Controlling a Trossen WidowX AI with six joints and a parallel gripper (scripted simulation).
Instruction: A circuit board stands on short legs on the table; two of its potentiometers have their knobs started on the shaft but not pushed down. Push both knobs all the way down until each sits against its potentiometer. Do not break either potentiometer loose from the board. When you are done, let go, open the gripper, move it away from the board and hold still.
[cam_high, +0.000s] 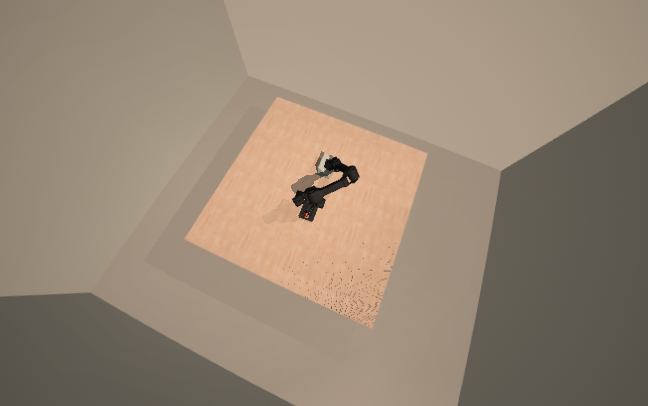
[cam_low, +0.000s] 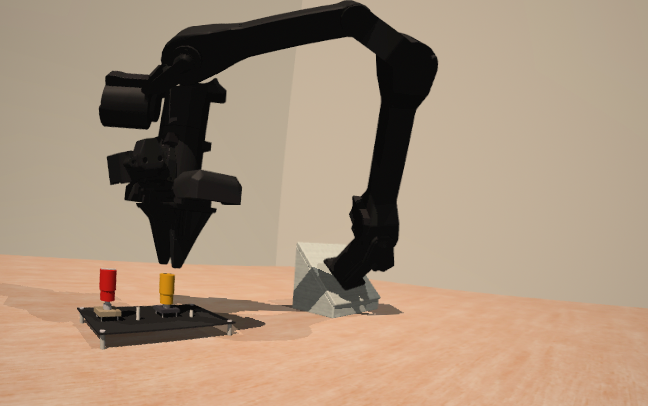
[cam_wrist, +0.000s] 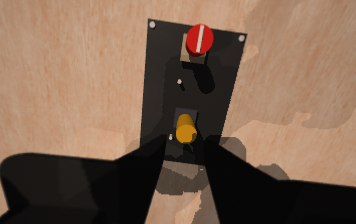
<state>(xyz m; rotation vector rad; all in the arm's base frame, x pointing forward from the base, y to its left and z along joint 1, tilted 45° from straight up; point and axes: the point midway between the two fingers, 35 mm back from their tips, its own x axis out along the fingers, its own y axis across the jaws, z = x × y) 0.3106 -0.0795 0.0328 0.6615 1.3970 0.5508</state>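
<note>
The dark circuit board (cam_high: 311, 217) (cam_low: 130, 326) (cam_wrist: 159, 90) stands on short legs. The red knob (cam_high: 306, 215) (cam_low: 108, 283) (cam_wrist: 200, 40) stands upright above the tan potentiometer (cam_low: 108, 313) (cam_wrist: 184, 54), with grey shaft showing below it. The yellow knob (cam_low: 167, 288) (cam_wrist: 186, 131) stands upright close on the dark potentiometer (cam_low: 167, 312) (cam_wrist: 178, 116); no bare shaft is plain to see there. My gripper (cam_low: 170, 264) (cam_wrist: 185, 142) is partly open and empty, its tips a little above the yellow knob. Both knobs are clear of the fingers.
Two thin pale pins stand on the board, one between the knobs (cam_low: 138, 313) (cam_wrist: 179, 81) and one beside the yellow knob (cam_low: 191, 313) (cam_wrist: 170, 137). The arm's base sits on a pale grey wedge block (cam_high: 322, 161) (cam_low: 309, 260) behind the board.
</note>
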